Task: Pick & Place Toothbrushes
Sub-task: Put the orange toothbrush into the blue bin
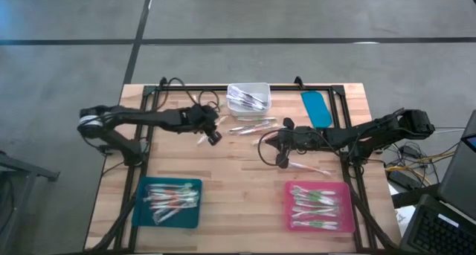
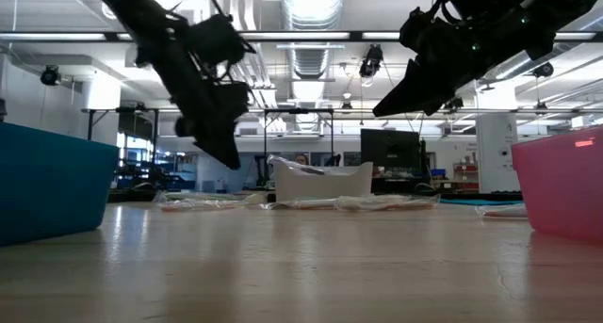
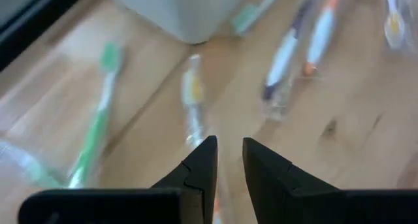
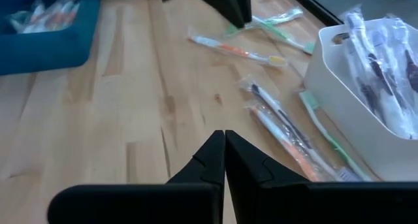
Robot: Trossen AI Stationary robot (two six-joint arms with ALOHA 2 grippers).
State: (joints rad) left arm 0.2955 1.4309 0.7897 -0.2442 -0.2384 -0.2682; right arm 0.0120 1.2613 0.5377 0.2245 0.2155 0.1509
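Below the white bin (image 1: 248, 97), loose toothbrushes (image 1: 251, 126) lie lengthwise across the desk (image 1: 238, 188); left tool (image 3: 227, 160) hovers slightly parted, right tool (image 4: 224, 152) clenched empty.

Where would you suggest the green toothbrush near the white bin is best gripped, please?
Grip the green toothbrush at mid-handle, coming straight down with the left pincer, jaws set across its width. It lies flat on the table, long and thin, with bare wood on both sides there, so the fingers can straddle it.
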